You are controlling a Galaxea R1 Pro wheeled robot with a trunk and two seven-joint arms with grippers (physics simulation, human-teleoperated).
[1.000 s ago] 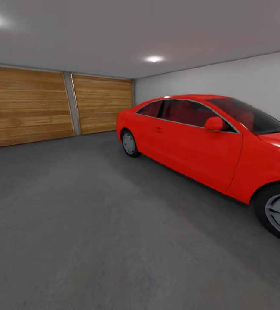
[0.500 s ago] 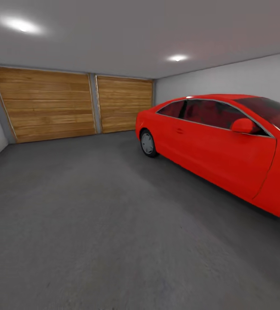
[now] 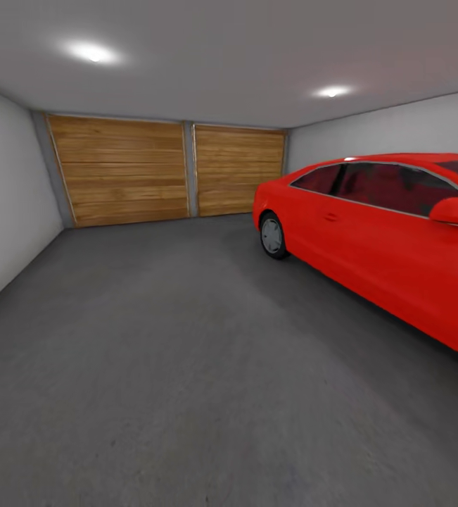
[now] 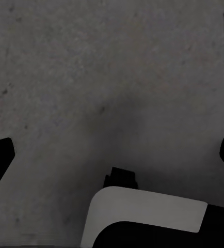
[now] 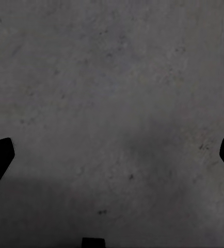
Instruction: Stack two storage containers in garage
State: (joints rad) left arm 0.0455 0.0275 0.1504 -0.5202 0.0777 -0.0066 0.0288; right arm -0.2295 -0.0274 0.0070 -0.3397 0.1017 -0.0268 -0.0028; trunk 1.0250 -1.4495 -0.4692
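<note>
Here, in the garage, a red coupe (image 3: 397,232) sits at three o'clock on the dark grey floor (image 3: 186,366); left gripper (image 4: 112,155) and right gripper (image 5: 112,155) both spread wide, holding nothing

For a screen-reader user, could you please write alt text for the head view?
A red coupe car is parked at the right of a garage with a dark grey floor. Two wooden garage doors close the far wall, under round ceiling lights.

Your head camera faces level across the dark grey speckled concrete floor (image 3: 186,366) toward two wooden plank garage doors (image 3: 165,169), red coupe car (image 3: 383,232) at right. Both wrist cameras look straight down, close over that same floor.
</note>
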